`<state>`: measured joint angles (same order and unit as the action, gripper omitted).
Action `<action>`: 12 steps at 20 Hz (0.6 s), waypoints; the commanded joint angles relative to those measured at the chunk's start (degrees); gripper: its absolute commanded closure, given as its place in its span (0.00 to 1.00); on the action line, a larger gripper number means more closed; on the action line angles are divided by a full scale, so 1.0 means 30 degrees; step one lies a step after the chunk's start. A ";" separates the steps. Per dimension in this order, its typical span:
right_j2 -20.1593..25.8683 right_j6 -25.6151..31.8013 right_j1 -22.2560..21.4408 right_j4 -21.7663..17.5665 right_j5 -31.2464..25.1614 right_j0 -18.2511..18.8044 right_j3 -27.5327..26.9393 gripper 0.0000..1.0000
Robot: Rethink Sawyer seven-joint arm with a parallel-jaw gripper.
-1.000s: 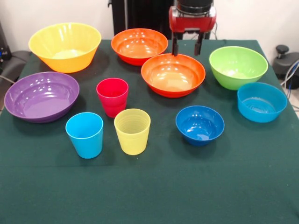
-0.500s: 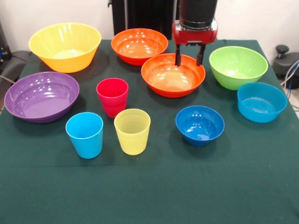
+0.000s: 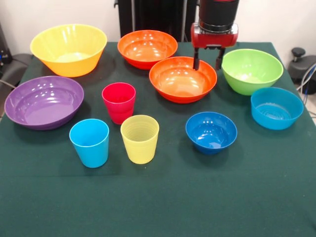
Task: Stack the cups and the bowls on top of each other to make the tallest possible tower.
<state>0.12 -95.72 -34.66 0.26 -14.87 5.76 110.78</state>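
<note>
While nothing is stacked yet, all 10 pieces stand apart, upright and open side up on the green-clothed bench; nearest the front edge, left of centre, the light blue cup and the translucent yellow cup stand side by side, close but not touching; just behind them, between the 2, the red-pink cup stands, its base near the yellow cup's rim; right of centre at about the same depth sits the small dark blue bowl; farther back, by the right edge, the small lighter blue bowl lies just in front of the lime green bowl; at the left edge the purple bowl rests wide and shallow; in the middle of the bench 1 orange bowl sits, and the second orange bowl lies behind it toward the far edge, their rims near or just meeting, which I cannot tell; the large yellow bowl fills the far left corner; the pincer hangs from the red and black arm above the right rim of the nearer orange bowl, beside the lime green bowl, its 2 dark fingers spread apart and grasping nothing
</note>
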 commanded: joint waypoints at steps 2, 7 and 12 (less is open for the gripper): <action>0.0825 -0.3639 0.0125 0.0544 0.1078 -0.0400 -0.0638 0.00; 0.1127 -0.4161 0.1028 0.0506 0.1826 -0.0076 -0.1012 0.00; 0.1222 -0.4731 0.1546 0.0489 0.2439 -0.0130 -0.1194 0.00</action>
<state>0.12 -100.34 -33.60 0.28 -12.64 5.67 110.75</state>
